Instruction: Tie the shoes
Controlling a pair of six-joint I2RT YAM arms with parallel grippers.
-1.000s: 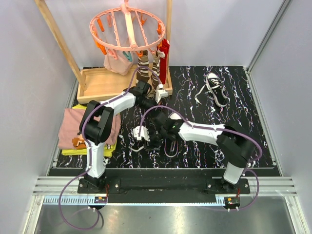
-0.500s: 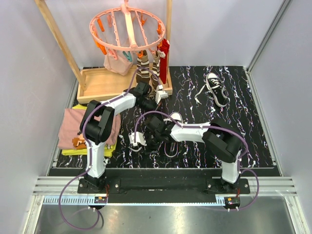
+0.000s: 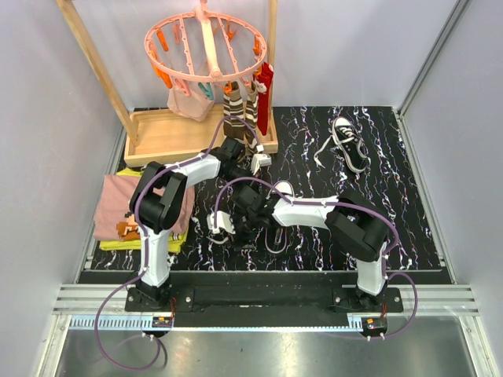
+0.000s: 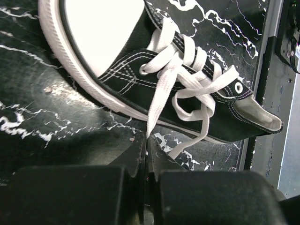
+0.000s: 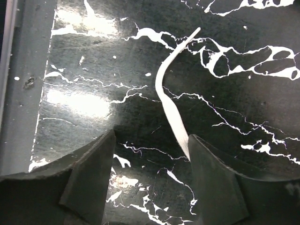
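Observation:
One black sneaker with a white toe cap [image 3: 281,189] lies mid-table, its white laces [image 4: 187,70] loosely crossed over the tongue. My left gripper [image 4: 146,140] [image 3: 253,166] is just left of that shoe and is shut on one lace strand [image 4: 157,101], which runs taut from the eyelets into the jaws. My right gripper [image 5: 150,154] [image 3: 236,229] is open low over the table to the shoe's near left. A loose lace end [image 5: 168,91] lies between its fingers and touches the right finger [image 5: 213,178]. The second shoe [image 3: 348,143] lies at the back right, with its laces spread out.
A wooden tray [image 3: 169,135] under a wooden rack stands at the back left. A pink peg hanger [image 3: 206,47] on the rack holds brown striped socks [image 3: 233,110]. Folded clothes [image 3: 118,206] lie at the left edge on the marbled black mat [image 3: 393,196].
My right gripper has opened wider and its arm has swung left. My left gripper has drifted slightly nearer and stays shut on the lace.

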